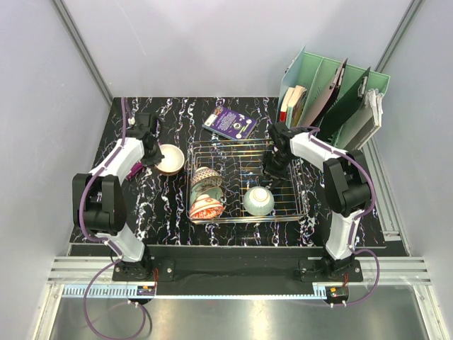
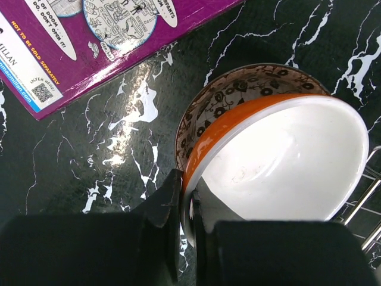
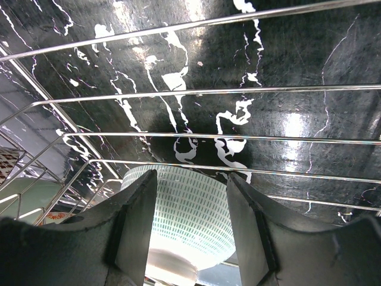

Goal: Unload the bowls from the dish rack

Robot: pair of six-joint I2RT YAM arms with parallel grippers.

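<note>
Our left gripper (image 2: 186, 199) pinches the orange bowl (image 2: 280, 161) by its rim; our right gripper (image 3: 191, 182) hangs spread, the green bowl (image 3: 190, 229) beyond its fingers.

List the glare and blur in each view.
Left wrist: glare on the black marble tabletop; orange ceramic bowl bright white inside; left claw dark, soft. Right wrist: sheen behind the chrome wire dish rack; right claw blurred. Top external: evenly lit.

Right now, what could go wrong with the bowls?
The left gripper pinches the orange bowl by its rim only, tilted in the patterned bowl, so it might slip and clink. The open right gripper hangs close to the dish rack wires by the pale green bowl and might snag them.
</note>
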